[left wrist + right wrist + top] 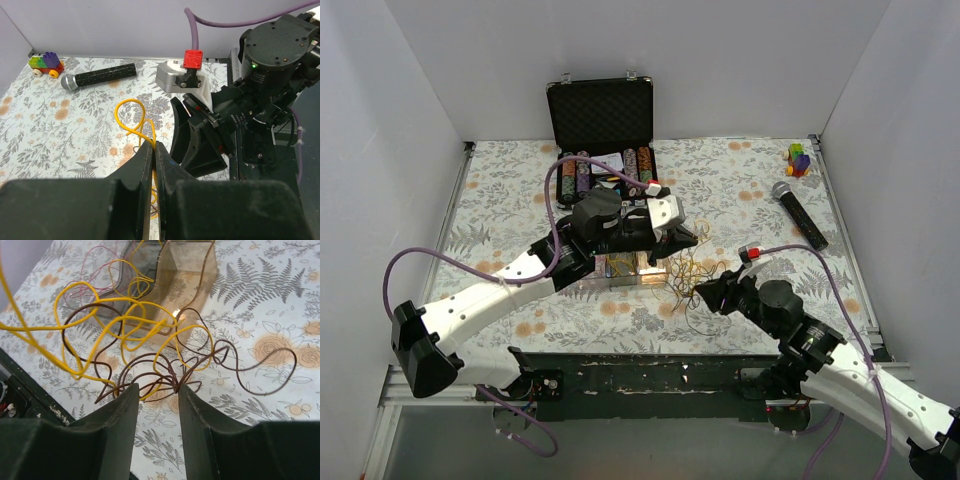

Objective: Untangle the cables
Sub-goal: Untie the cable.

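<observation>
Two thin wires, yellow cable (128, 101) and brown cable (257, 392), are lying knotted mid-frame in the top view, just right of a clear box (190, 270). Left gripper (154, 150) is pinching the yellow cable tight. Right gripper (157, 387) is gaping partway, straddling brown loops, gripping nothing. Both cables are looking light, springy and slippery; gripping close to a crossing is probably best.

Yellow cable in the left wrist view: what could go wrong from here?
The left end effector pinches the yellow cable, which loops through the brown wires; pulling might tighten the knot. The tangle drapes against the clear box, which could be dragged along.
</observation>
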`<act>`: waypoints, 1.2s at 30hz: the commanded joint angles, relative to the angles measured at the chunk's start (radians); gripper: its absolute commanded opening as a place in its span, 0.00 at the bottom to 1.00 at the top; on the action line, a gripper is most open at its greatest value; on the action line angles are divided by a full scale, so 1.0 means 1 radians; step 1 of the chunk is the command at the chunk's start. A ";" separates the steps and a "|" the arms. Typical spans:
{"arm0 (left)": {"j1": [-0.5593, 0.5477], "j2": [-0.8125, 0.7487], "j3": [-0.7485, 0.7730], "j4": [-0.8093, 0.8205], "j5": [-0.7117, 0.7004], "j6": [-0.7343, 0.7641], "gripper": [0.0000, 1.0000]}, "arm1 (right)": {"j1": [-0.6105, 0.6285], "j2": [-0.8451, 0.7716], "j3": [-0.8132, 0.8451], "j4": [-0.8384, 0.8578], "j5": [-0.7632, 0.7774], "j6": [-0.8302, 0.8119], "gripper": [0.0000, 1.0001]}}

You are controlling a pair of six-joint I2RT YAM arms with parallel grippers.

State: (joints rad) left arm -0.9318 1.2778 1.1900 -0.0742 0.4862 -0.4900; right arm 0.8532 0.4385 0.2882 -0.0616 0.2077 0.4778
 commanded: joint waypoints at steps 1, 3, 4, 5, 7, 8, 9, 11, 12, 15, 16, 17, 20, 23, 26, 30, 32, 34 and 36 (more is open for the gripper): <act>-0.002 -0.002 0.033 0.047 -0.040 0.024 0.00 | 0.007 0.031 0.083 0.045 -0.090 -0.061 0.48; -0.002 0.000 0.039 0.048 -0.041 0.024 0.00 | 0.009 0.045 0.089 0.051 -0.091 -0.061 0.53; -0.002 0.000 0.042 0.048 -0.040 0.024 0.00 | 0.010 0.048 0.088 0.083 -0.096 -0.062 0.55; -0.002 0.000 0.039 0.047 -0.041 0.024 0.00 | 0.012 0.049 0.088 0.097 -0.100 -0.067 0.56; -0.002 0.000 0.039 0.048 -0.040 0.024 0.00 | 0.015 0.051 0.095 0.108 -0.103 -0.073 0.57; -0.001 0.000 0.036 0.048 -0.037 0.022 0.00 | 0.015 0.052 0.098 0.109 -0.108 -0.079 0.57; -0.002 0.000 0.036 0.048 -0.034 0.021 0.00 | 0.015 0.055 0.106 0.109 -0.111 -0.084 0.58; -0.002 0.002 0.036 0.048 -0.028 0.019 0.00 | 0.015 0.062 0.114 0.123 -0.138 -0.093 0.58; -0.002 0.003 0.036 0.048 -0.026 0.018 0.00 | 0.015 0.066 0.117 0.138 -0.164 -0.096 0.58; -0.002 0.011 0.043 0.048 -0.018 0.015 0.00 | 0.018 0.094 0.121 0.178 -0.192 -0.084 0.58; -0.002 0.014 0.046 0.048 -0.017 0.013 0.00 | 0.018 0.104 0.117 0.195 -0.198 -0.081 0.58; -0.002 0.015 0.049 0.048 -0.015 0.013 0.00 | 0.020 0.112 0.112 0.206 -0.199 -0.079 0.58; -0.002 0.021 0.059 0.047 -0.014 0.007 0.00 | 0.021 0.124 0.097 0.233 -0.192 -0.071 0.58; -0.002 0.032 0.074 0.045 0.006 -0.018 0.00 | 0.023 0.150 0.085 0.284 -0.182 -0.071 0.58; -0.002 0.040 0.086 0.053 0.023 -0.036 0.00 | 0.024 0.189 0.101 0.269 -0.163 -0.074 0.49; -0.002 0.029 0.111 0.048 0.032 -0.042 0.00 | 0.024 0.195 0.109 0.163 -0.067 -0.077 0.26; -0.002 0.020 0.126 0.037 0.035 -0.045 0.00 | 0.024 0.171 0.098 0.102 -0.004 -0.070 0.16; -0.002 0.015 0.143 0.027 0.046 -0.053 0.00 | 0.024 0.140 0.085 0.036 0.070 -0.056 0.02; -0.004 0.009 0.161 0.016 0.071 -0.059 0.00 | 0.024 0.103 0.080 -0.027 0.172 -0.025 0.01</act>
State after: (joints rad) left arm -0.9318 1.3251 1.2877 -0.0467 0.5098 -0.5289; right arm 0.8726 0.6041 0.3607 0.0235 0.1761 0.4187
